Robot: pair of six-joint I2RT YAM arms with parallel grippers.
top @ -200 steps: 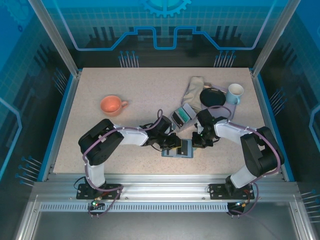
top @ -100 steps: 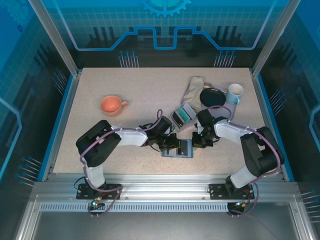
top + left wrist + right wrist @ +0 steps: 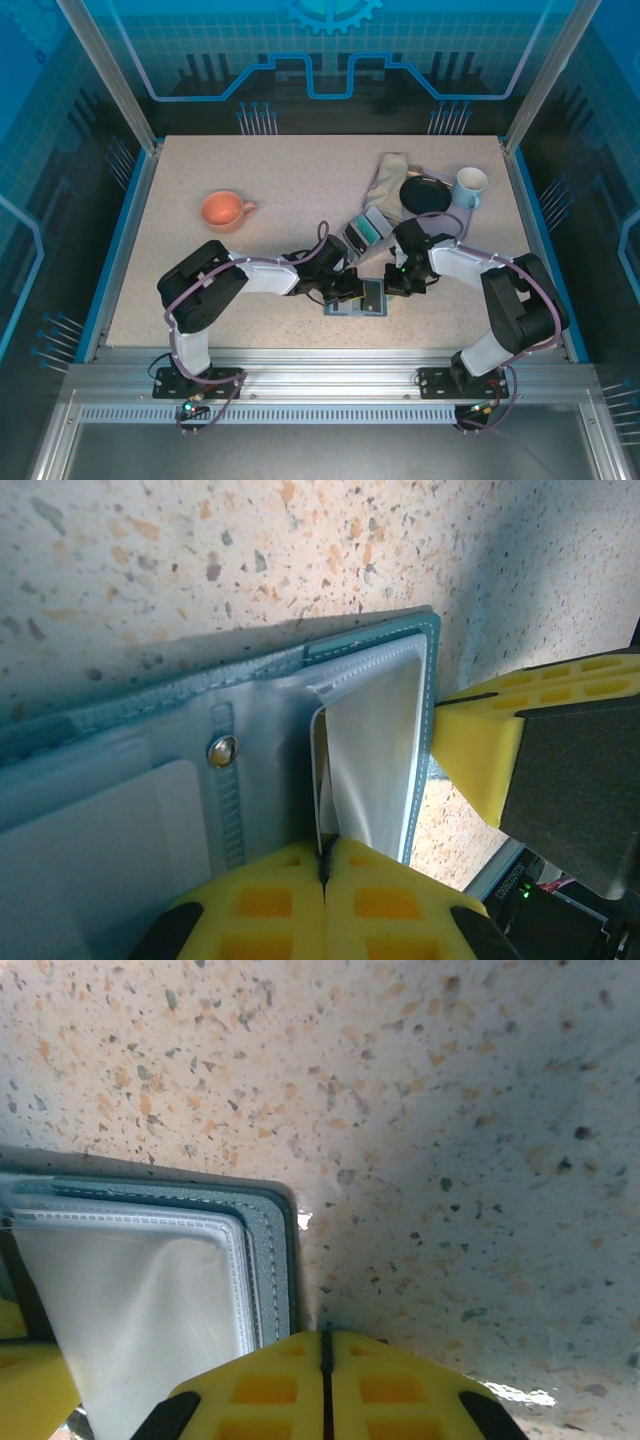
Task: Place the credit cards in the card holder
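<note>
The slate-blue card holder (image 3: pixel 345 305) lies open near the table's front edge, its snap (image 3: pixel 222 748) and clear pocket flap (image 3: pixel 375 730) facing up. My left gripper (image 3: pixel 325 852) is shut, pinching the thin raised edge of that flap. In the top view the left gripper (image 3: pixel 352 291) sits over the card holder's middle. My right gripper (image 3: pixel 325 1340) is shut with nothing between its fingers, tips down at the card holder's corner (image 3: pixel 272 1250); it stands at the right edge (image 3: pixel 392 284). A teal credit card (image 3: pixel 368 229) lies in a small grey tray behind.
The grey tray (image 3: pixel 352 238) stands just behind the card holder. Farther back right are a beige cloth (image 3: pixel 385 178), a black disc (image 3: pixel 425 193) and a white mug (image 3: pixel 469 186). An orange cup (image 3: pixel 222 210) sits at the left.
My left gripper has closed onto the pocket flap's edge and moved slightly right. The right gripper has stayed at the card holder's right edge.
</note>
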